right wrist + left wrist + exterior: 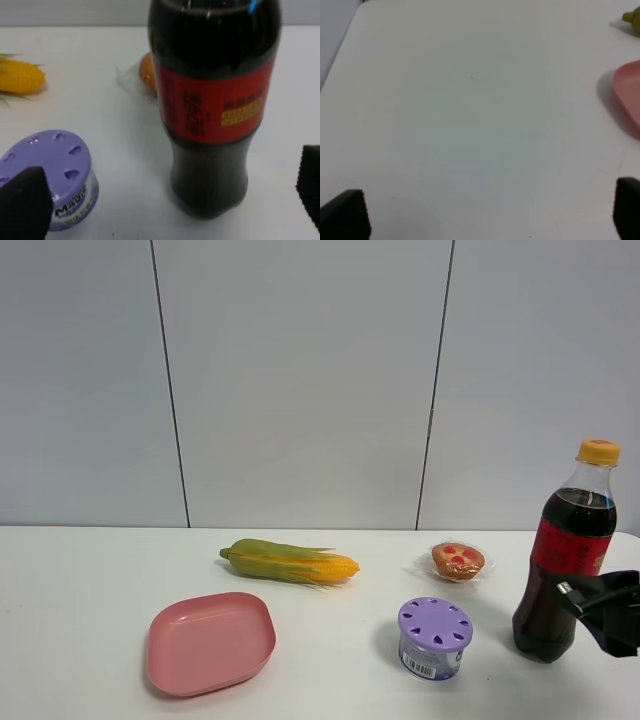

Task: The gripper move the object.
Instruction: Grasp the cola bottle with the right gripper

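1. Over to the right edge of the worktop (80,580), where the bottle (565,560) stands upright near the front. It has dark cola inside, a red label and an orange-yellow cap on top.
2. The right end effector (596,618) reaches in low from that right edge, level with the bottle's lower half, its fingers pointing at the bottle.
3. The right wrist view shows the fingers spread wide with the bottle framed between them. There is clear space on both sides and nothing is gripped.
4. From the high camera one fingertip sits right at the bottle's side; whether it touches, I cannot tell.
5. Just beside the bottle, toward the middle of the worktop, sits a short canister (435,638) with a purple lid.
6. Nearer the back edge there is a wrapped pastry (458,560), with an ear of corn (290,562) lying around the centre.
7. A pink plate (210,642) rests toward the front, left of centre.
8. The left end effector (485,212) hangs over bare worktop with its fingers wide apart and holds nothing. The plate's rim only peeks in at the side of its view.
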{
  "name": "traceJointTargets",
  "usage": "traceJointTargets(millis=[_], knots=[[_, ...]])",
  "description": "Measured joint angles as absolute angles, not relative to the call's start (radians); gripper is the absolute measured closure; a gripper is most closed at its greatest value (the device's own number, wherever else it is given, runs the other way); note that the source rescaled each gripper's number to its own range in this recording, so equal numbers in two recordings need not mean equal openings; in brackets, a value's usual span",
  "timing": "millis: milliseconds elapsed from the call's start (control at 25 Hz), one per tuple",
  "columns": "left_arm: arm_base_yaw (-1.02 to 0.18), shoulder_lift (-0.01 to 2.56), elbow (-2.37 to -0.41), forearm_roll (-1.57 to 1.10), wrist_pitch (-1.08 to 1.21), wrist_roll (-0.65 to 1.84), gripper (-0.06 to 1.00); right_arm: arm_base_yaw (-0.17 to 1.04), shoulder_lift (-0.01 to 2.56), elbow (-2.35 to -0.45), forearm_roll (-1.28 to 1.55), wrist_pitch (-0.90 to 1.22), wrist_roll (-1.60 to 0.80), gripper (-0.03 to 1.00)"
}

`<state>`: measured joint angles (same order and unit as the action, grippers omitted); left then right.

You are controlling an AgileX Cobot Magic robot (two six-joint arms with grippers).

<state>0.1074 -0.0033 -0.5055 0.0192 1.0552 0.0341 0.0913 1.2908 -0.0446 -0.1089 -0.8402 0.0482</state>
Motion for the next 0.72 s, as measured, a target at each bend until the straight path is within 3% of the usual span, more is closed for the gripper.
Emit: traceJointTargets(millis=[720], knots=[[0.107, -0.003, -0.506, 0.019, 1.055, 0.034, -0.06, 0.091, 1.307, -0.045, 0.069, -0.885, -0.196, -0.03]])
